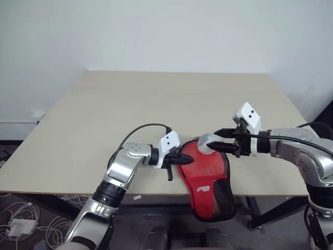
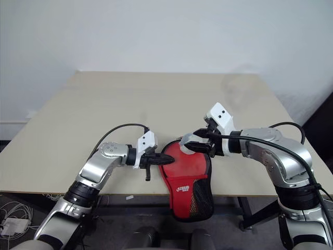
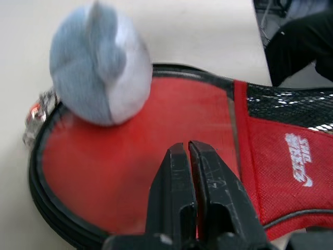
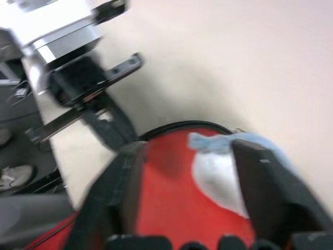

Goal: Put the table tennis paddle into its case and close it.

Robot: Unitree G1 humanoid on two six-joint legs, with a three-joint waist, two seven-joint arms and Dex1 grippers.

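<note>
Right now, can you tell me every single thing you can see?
table: one, beige, in front of a white wall
case: one, red with black mesh, on the table's near edge, lower end hanging over
round thing: one, grey-white, above the case's top end
cables: several, white, on the floor beside the table
left pincer: one, black, shut, at the case's left edge
right pincer: one, black, open above the round thing

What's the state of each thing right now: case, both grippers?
case: flat on the table, mesh end overhanging the near edge; zip unclear.
left gripper: shut, at the case's edge.
right gripper: open above the case, pale round thing at its tips.
</note>
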